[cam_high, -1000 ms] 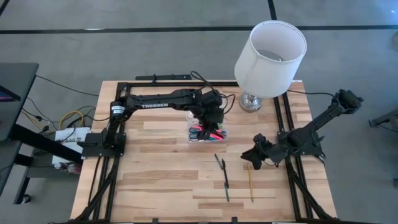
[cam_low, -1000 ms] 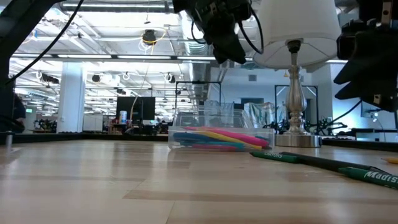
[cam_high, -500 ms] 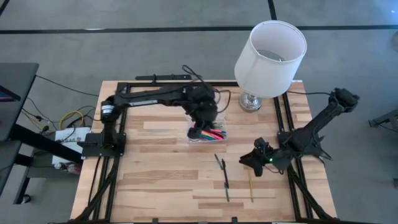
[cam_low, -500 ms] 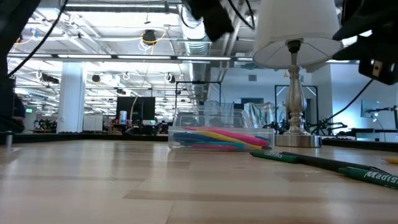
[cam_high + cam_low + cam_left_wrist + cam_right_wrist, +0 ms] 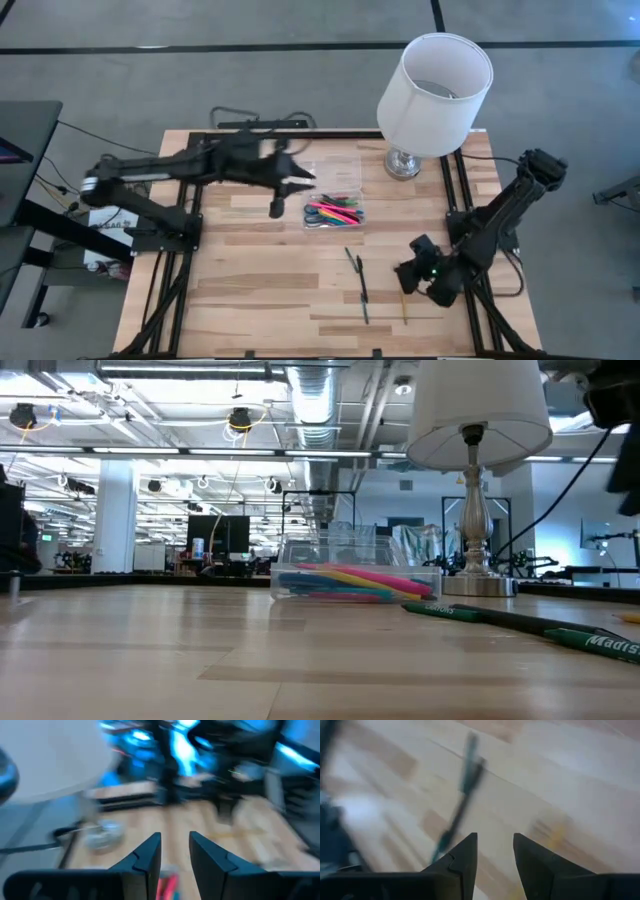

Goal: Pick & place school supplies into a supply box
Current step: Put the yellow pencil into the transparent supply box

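Note:
The supply box point(image 5: 334, 208), a clear case, rests flat on the table holding pink, yellow and other coloured pens point(image 5: 350, 580). Its clear lid point(image 5: 336, 173) lies open on the far side. Two dark green pens point(image 5: 358, 281) and a yellow pencil point(image 5: 403, 299) lie on the table near the front. My left gripper point(image 5: 303, 179) hovers high, left of the box, open with nothing between its fingers point(image 5: 150, 855). My right gripper point(image 5: 404, 274) hangs open above the table beside the yellow pencil's far end; its wrist view shows a dark pen point(image 5: 462, 795) ahead.
A white-shaded lamp point(image 5: 434, 80) on a chrome base point(image 5: 403, 163) stands at the table's far right, close to the box. Black frame rails point(image 5: 455, 190) run along the table's sides. Bare wood lies left of the pens, toward the near edge.
My left gripper has risen from just above the box and drawn back toward the table's left, tipping up nearly level; it has left the low view. My right gripper has moved toward the near edge, closer to the yellow pencil. Box and pens have stayed put.

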Robot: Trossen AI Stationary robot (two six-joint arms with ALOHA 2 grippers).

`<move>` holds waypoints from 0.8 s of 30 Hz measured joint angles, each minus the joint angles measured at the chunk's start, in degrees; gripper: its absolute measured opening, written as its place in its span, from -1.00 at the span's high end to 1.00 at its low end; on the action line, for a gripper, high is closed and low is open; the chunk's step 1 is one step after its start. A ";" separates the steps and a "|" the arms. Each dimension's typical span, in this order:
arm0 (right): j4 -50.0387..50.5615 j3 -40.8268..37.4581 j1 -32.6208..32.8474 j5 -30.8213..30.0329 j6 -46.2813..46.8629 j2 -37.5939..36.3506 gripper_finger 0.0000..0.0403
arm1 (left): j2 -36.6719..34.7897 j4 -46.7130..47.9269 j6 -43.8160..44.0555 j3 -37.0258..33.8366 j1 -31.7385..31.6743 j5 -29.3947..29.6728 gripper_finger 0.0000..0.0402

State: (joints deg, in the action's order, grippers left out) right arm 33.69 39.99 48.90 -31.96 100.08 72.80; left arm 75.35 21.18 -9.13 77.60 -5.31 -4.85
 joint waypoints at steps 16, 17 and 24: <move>13.62 15.46 -2.87 23.43 17.82 16.24 0.41 | -20.59 -23.29 12.94 -31.34 4.48 21.67 0.53; 13.41 15.48 -3.03 24.30 18.42 16.88 0.41 | -20.35 -23.44 12.96 -31.34 4.72 21.65 0.53; 8.28 15.56 -3.67 29.14 18.57 21.55 0.41 | -20.00 -23.41 12.96 -31.42 5.41 21.59 0.53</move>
State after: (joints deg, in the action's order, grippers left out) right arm 41.97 55.55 45.23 -2.82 118.65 94.35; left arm 55.35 -2.22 3.84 46.17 0.10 16.73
